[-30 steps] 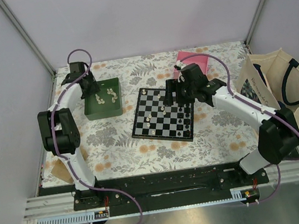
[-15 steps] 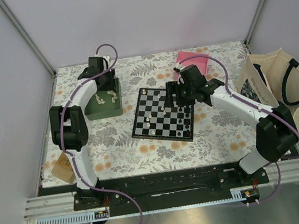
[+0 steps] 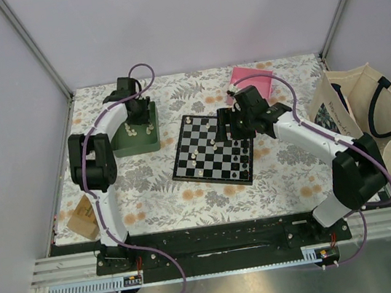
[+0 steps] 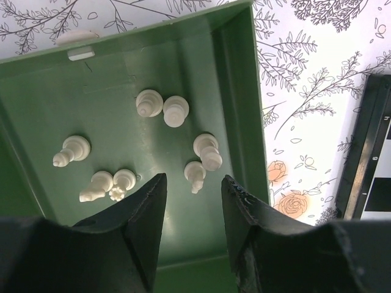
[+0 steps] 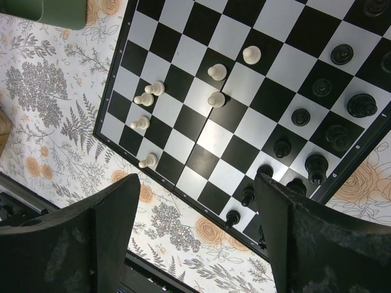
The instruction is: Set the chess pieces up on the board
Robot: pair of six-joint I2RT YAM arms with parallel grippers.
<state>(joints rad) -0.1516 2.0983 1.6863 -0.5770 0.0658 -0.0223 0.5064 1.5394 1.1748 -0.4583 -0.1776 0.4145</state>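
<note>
Board (image 4: 369,152) — mostly off-frame, rightward

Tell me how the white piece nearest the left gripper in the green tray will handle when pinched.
The white piece seems to stand upright; being slim, it may tip on the smooth green tray. Small and glossy, it could slip from a pinch. It looks rigid and probably light.

Top cam: fixed high behind the arm bases (image 3: 116,258), tilted down, far out, whole counter (image 3: 209,188) in frame. Left wrist cam: close, faces down into the green tray (image 4: 232,91), left fingers (image 4: 137,232) along bottom edge, board (image 4: 372,152) rim at right. Right wrist cam: further back, faces down on the board, right fingers (image 5: 113,232) in bottom corners, tray corner top left. Wrist views share only tray and board edges.
</note>
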